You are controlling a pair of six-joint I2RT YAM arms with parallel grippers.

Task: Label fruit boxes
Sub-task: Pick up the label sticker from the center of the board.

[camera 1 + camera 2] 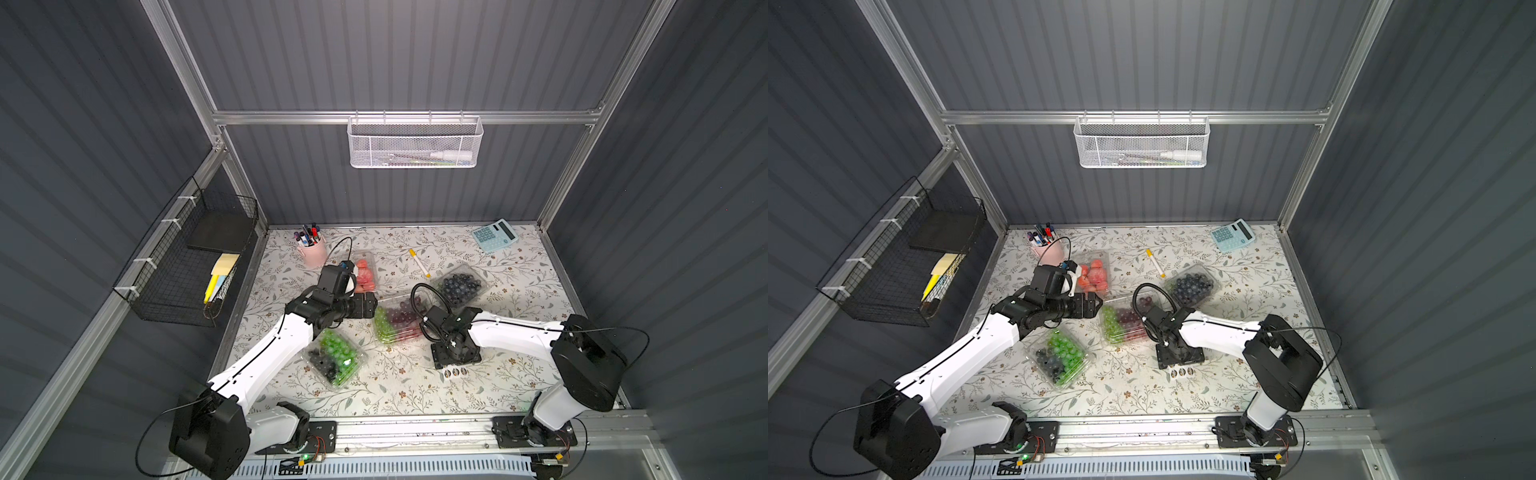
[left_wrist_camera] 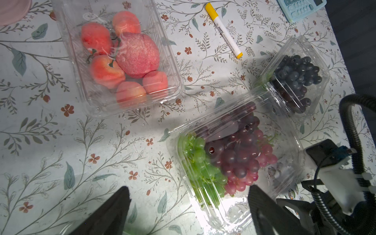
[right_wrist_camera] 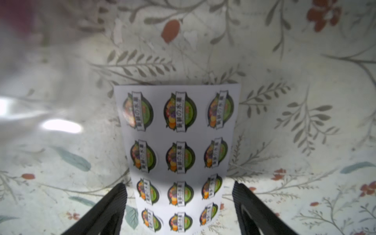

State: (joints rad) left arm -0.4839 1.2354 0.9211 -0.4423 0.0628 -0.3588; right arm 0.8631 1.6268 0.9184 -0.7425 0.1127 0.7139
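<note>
Four clear fruit boxes lie on the flowered table. Red fruit (image 1: 365, 274) (image 2: 122, 61) is at the back, blueberries (image 1: 461, 286) (image 2: 295, 77) to its right, green-and-red grapes (image 1: 397, 320) (image 2: 223, 158) in the middle, and green-and-black grapes (image 1: 334, 361) at the front left. My left gripper (image 1: 376, 306) (image 2: 188, 189) is open, held well above the table near the green-and-red grape box. My right gripper (image 1: 455, 359) (image 3: 179, 184) points down, open, with its fingers on either side of the white sticker sheet (image 3: 177, 152) (image 1: 455, 371), not touching it.
A pink pen cup (image 1: 312, 249) stands at the back left. A yellow-capped marker (image 1: 419, 262) lies behind the boxes, and a blue calculator (image 1: 494, 235) sits at the back right. A black wire basket (image 1: 187, 266) hangs on the left wall, a white mesh basket (image 1: 413, 143) on the back wall.
</note>
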